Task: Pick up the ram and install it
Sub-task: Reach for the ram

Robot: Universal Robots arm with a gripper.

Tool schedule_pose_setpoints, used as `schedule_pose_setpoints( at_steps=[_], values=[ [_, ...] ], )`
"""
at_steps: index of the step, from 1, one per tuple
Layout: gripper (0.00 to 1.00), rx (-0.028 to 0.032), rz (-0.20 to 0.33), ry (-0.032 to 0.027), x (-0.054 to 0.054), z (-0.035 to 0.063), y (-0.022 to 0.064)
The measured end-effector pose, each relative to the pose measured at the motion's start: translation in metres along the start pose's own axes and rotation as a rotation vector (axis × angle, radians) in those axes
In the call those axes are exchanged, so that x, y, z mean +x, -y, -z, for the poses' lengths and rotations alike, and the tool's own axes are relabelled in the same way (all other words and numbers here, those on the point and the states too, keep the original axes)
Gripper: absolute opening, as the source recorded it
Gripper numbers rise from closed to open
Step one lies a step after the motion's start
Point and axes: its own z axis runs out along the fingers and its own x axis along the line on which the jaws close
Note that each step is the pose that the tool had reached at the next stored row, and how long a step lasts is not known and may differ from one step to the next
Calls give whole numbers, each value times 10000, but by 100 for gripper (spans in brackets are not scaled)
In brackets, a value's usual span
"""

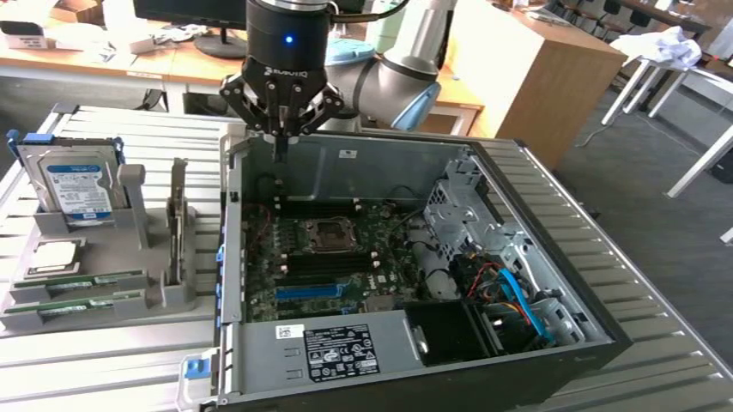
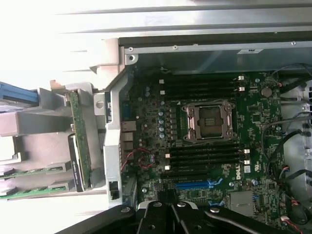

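Note:
Two ram sticks, long and green, stand on their long edges in the grey holder (image 1: 115, 319) at the exterior view's left, one (image 1: 86, 280) behind the other (image 1: 78, 303); the wrist view catches their ends (image 2: 27, 171). My gripper (image 1: 281, 153) hangs over the back left corner of the open computer case (image 1: 550, 257), well apart from the sticks. Its fingers (image 2: 161, 214) are shut with nothing between them. On the motherboard (image 1: 332, 257), black memory slots (image 2: 202, 157) run beside the empty processor socket (image 2: 209, 122).
The holder also carries a hard drive (image 1: 75, 184), a square silver processor (image 1: 55, 256) and an upright dark expansion card (image 1: 178, 225). Cables and a drive cage (image 1: 458, 206) crowd the case's right side. Desks and a monitor stand behind the ribbed metal table (image 1: 641, 283).

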Motion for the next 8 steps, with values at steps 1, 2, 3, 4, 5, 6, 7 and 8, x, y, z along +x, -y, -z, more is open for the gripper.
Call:
schedule_pose_setpoints(
  at_steps=[1,2,3,4,5,6,7,8],
  values=[
    [10,0,0,0,19,1,1],
    [10,-1,0,0,39,1,3],
    [10,-1,1,0,57,1,4],
    [10,-1,0,1,73,1,6],
    [10,-1,0,1,89,2,7],
    [10,0,0,0,103,3,8],
    [10,0,0,1,117,3,9],
    [10,-1,0,1,131,3,10]
  ],
)
